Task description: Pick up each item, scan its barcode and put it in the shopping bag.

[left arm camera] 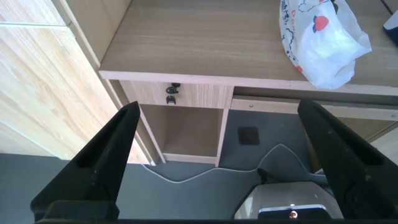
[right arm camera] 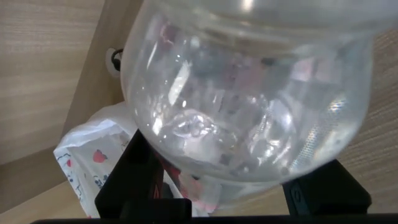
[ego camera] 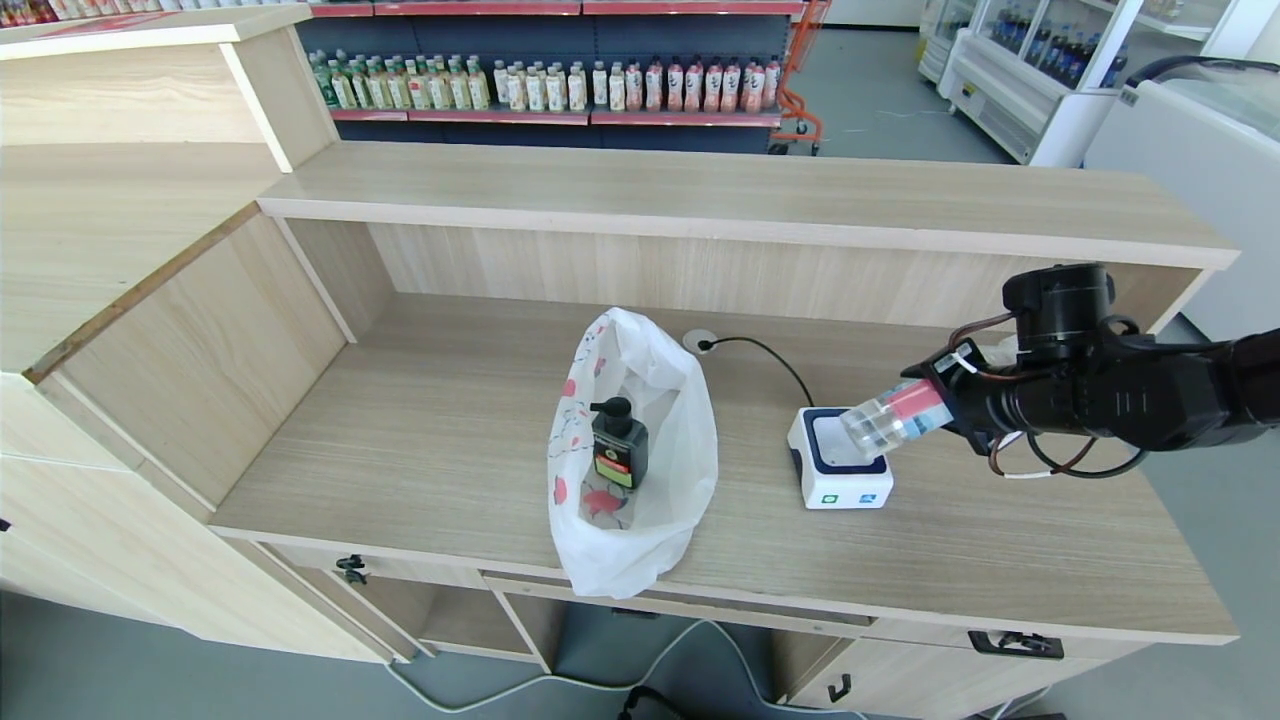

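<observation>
We see our right gripper (ego camera: 940, 405) clamped on a clear bottle (ego camera: 885, 420) tilted just over the scanner (ego camera: 835, 480), beside the bag (ego camera: 690, 440) holding a pump bottle (ego camera: 619, 445), while our left gripper (left arm camera: 219, 112) hangs spread wide, holding nothing

Open counter (ego camera: 420, 440) lies left of the shopping bag (ego camera: 640, 540); the scanner (ego camera: 840, 490) and its cable (ego camera: 775, 358) crowd its right.

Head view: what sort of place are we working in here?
Most likely a small shop's checkout: a barcode scanner and shopping bag sit on the wooden counter, with shelves of bottled drinks and a glass-door cooler behind.
</observation>
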Tool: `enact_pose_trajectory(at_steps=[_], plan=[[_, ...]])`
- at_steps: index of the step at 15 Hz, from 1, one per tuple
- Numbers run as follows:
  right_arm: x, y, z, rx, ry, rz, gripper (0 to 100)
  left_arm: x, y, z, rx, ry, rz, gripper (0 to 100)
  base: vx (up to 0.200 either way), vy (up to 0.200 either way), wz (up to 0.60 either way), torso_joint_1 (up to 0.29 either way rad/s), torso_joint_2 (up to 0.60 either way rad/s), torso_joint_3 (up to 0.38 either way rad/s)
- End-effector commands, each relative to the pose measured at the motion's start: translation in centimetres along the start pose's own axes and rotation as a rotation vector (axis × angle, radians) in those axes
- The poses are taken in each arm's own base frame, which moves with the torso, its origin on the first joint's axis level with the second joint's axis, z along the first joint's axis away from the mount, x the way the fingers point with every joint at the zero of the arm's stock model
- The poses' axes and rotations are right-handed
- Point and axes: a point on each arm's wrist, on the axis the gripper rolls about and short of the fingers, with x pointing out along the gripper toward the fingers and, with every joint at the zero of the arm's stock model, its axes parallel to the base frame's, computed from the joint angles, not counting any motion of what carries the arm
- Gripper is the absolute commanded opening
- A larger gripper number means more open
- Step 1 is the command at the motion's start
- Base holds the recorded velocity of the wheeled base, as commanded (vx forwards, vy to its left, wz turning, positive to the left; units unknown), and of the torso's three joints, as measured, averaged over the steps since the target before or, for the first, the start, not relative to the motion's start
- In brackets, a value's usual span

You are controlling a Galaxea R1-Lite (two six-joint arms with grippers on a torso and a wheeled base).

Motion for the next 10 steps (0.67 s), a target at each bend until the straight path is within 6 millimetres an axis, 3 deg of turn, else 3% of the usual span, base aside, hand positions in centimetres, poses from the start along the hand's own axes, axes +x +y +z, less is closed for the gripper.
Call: enact_pose_trajectory(at_steps=[1, 10], plan=[[0.1, 0.1, -0.1, -0.002, 0.004, 0.002, 0, 0.0, 0.0, 0.0, 0.0, 0.0, 0.0, 100, 0.0, 0.0, 0.0, 0.0, 0.0, 0.0], [1.2, 0.6, -2.2, -0.024, 0.035, 0.029, 0, 0.0, 0.0, 0.0, 0.0, 0.0, 0.0, 100, 0.0, 0.0, 0.0, 0.0, 0.0, 0.0]])
